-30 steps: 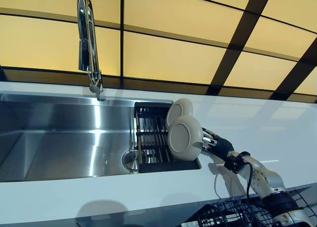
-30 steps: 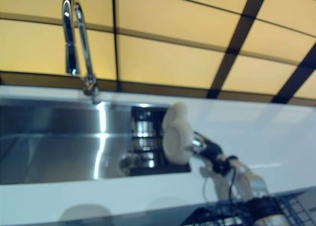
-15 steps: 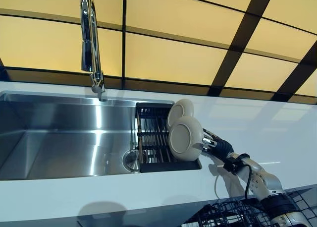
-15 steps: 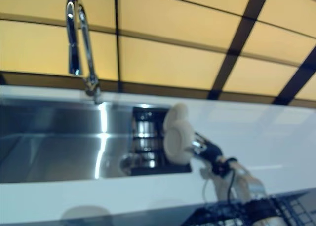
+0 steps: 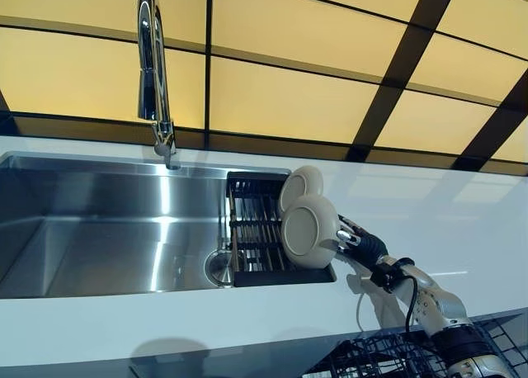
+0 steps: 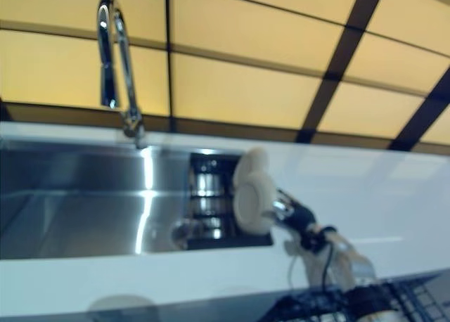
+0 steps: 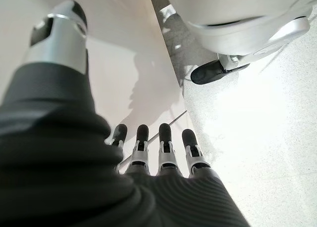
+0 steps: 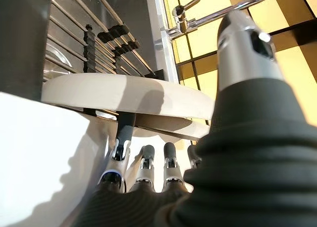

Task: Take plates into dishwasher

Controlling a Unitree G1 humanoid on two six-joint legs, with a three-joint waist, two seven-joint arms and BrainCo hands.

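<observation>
Front plate (image 5: 308, 230): cream, standing on edge in black rack (image 5: 256, 238) at the sink's right end, back turned away from right hand (image 5: 360, 244); rim touching or just short of that hand's fingertips (image 8: 125, 125), contact not resolvable. Rear plate (image 5: 299, 185): same cream, upright just behind the front plate, partly covered by it. Right hand: reaching from the counter side of the rack, fingers straight and side by side, thumb held apart above the plate edge, nothing pinched. Left hand (image 7: 158, 152): seen only in its wrist view, well away from the rack, fingers straight, empty, beside a pale panel over speckled floor. Sink (image 5: 99, 229): stainless steel, drain just beside the rack; chrome tap (image 5: 153, 73) behind it. Counter (image 5: 429, 213): white, glossy. Wall behind the sink: yellow panels with dark joints. Wire basket (image 5: 388, 357): black, below the counter edge, cut off by the frame.
</observation>
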